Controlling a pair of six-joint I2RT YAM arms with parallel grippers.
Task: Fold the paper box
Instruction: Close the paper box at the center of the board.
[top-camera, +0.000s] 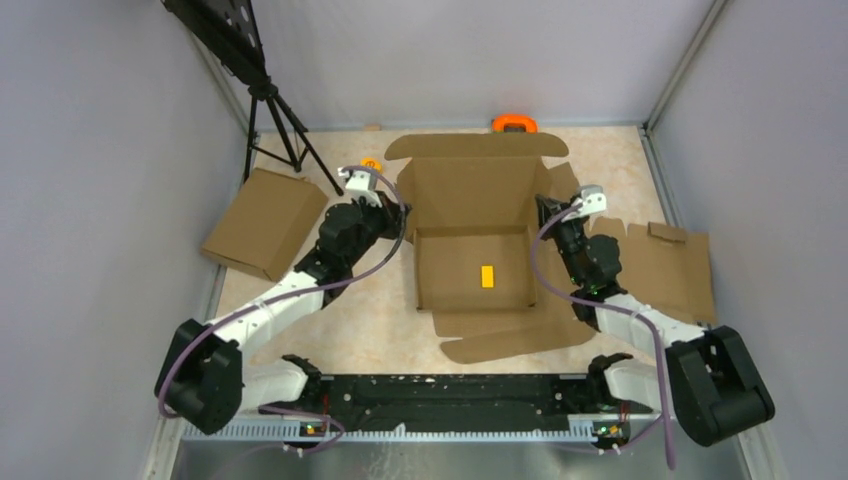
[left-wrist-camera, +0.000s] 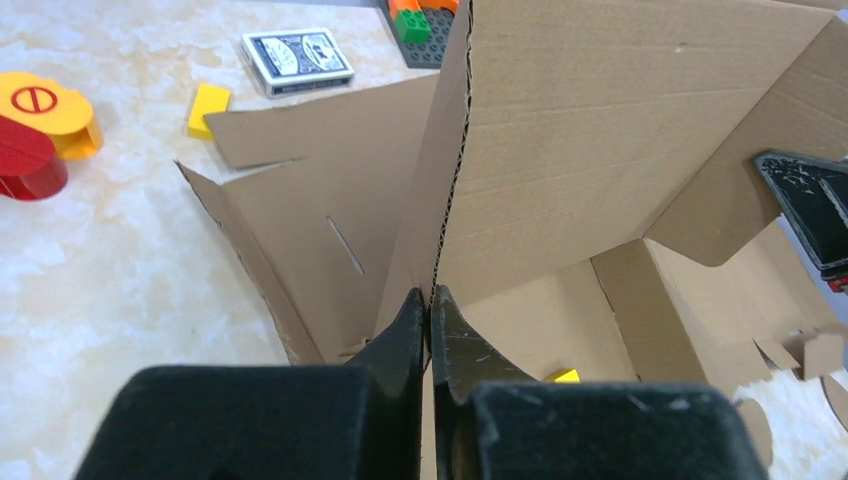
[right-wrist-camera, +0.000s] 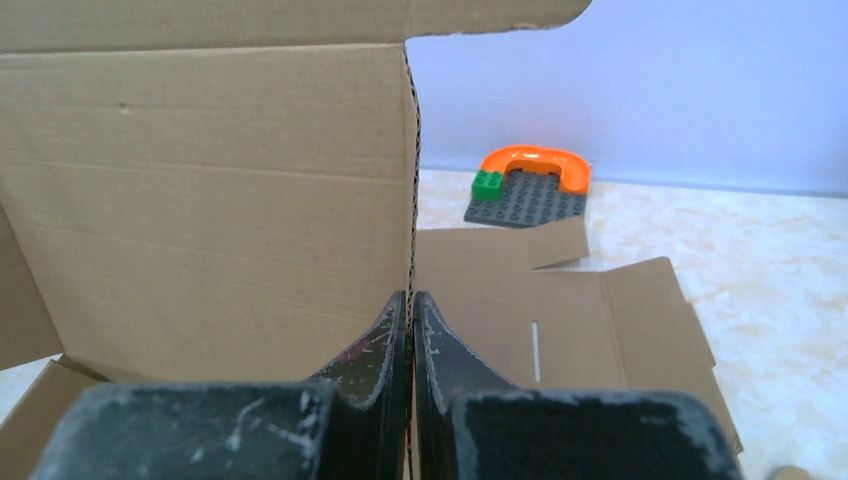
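The paper box lies in the middle of the table, brown corrugated card with its tray walls standing and the lid panel raised behind. My left gripper is shut on the left edge of the box's raised lid, its two fingers pinching the card's raw edge. My right gripper is shut the same way on the lid's right side, the lid's edge running up from between the jaws. A small yellow block lies on the tray floor.
A plain cardboard slab sits to the left, and a flat cardboard sheet to the right. A tripod stands at the back left. A grey baseplate with an orange arch, a card deck, a yellow block and a red-and-yellow toy lie behind the box.
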